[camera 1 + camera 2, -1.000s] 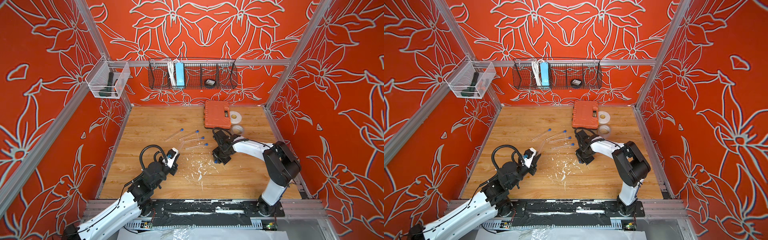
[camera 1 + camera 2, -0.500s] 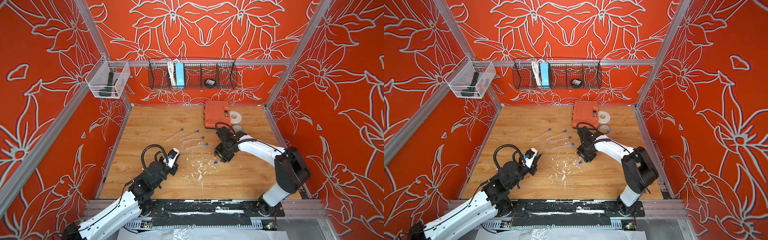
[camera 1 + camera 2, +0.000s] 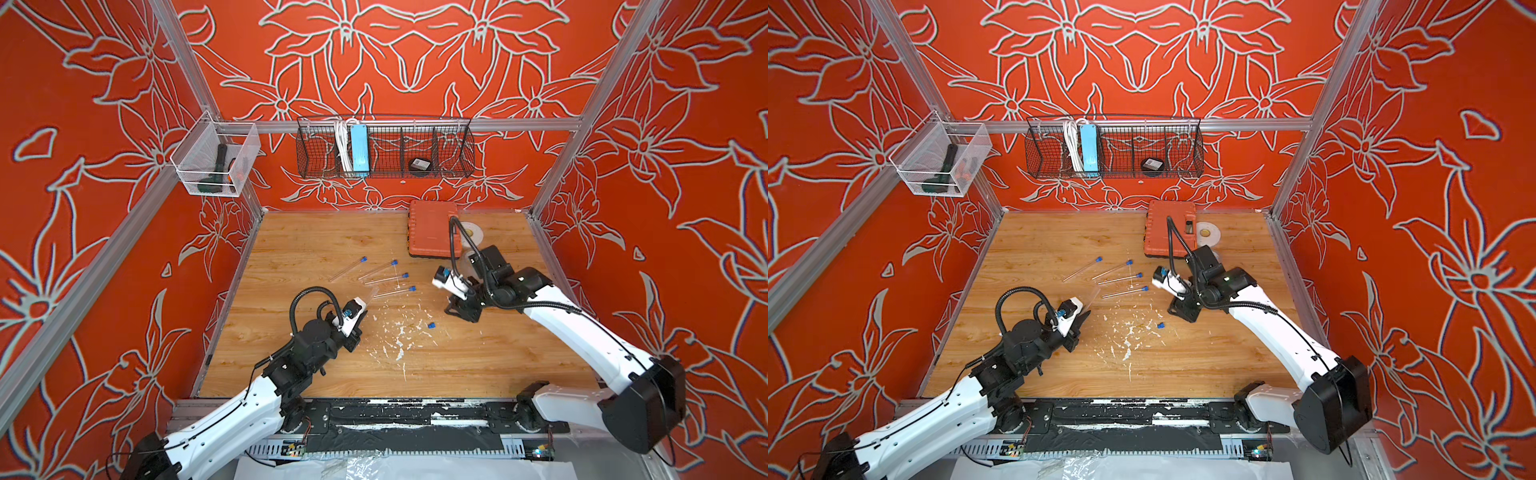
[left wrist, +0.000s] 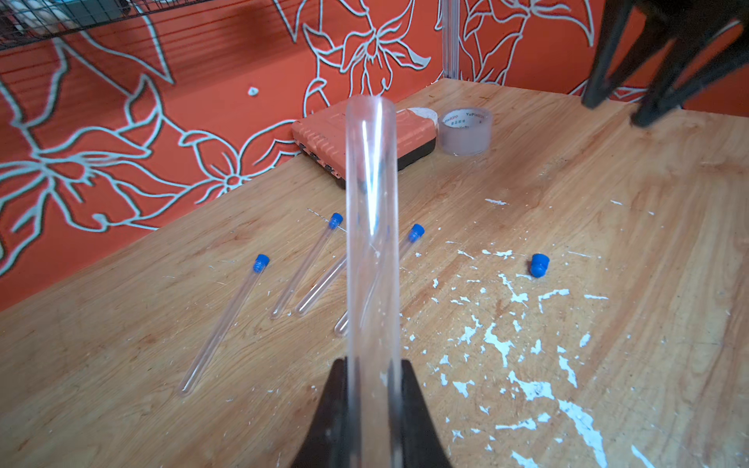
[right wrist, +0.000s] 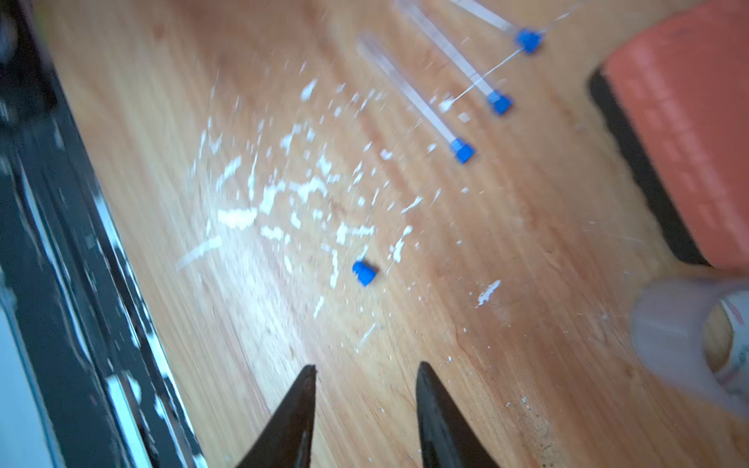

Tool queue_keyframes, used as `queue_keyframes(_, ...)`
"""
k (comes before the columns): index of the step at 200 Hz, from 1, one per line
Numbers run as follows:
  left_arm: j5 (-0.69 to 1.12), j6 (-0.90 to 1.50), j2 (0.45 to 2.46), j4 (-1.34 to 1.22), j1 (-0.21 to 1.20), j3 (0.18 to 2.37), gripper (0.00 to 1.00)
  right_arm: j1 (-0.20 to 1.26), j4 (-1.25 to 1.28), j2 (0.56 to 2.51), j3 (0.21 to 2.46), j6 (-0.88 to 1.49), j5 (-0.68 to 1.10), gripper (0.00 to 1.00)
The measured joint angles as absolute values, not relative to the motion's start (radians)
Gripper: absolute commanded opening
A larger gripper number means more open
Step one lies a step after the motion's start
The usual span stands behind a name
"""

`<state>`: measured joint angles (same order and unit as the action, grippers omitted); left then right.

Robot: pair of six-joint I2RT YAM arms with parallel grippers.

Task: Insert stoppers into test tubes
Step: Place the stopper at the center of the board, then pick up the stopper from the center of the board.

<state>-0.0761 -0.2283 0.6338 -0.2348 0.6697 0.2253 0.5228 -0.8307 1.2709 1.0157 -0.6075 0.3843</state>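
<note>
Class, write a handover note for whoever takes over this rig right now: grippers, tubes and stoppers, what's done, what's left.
Left gripper: shut on the one unstoppered test tube.
Right gripper: open, empty.
Loose stopper: lying on the table, in neither gripper.
Done: four stoppered tubes lie on the table.
Left: pick that stopper up and press it into the held tube.

We see orange-red walls (image 3: 374, 62) laced with white flower outlines, silver aluminium rails (image 3: 519, 124) framing them; a black wire basket (image 3: 451, 153) hangs at the back, a white mesh bin (image 3: 249, 153) on one side, above the paint-flecked wooden desk (image 3: 311, 241).
</note>
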Motion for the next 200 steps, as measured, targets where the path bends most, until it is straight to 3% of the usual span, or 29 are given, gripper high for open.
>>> queue_keyframes(29,-0.061,-0.235,0.658,-0.25,0.669,0.225,0.0,0.525,-0.831,1.382,0.995,-0.91,0.384,0.42)
queue_keyframes(62,-0.054,-0.236,0.667,-0.26,0.67,0.225,0.0,0.535,-0.783,1.538,1.014,-1.055,0.386,0.42)
queue_keyframes(127,-0.031,-0.234,0.693,-0.282,0.669,0.227,0.0,0.551,-0.685,1.695,1.052,-1.095,0.41,0.41)
queue_keyframes(200,0.003,-0.231,0.757,-0.319,0.669,0.267,0.0,0.57,-0.675,1.766,1.062,-1.105,0.413,0.3)
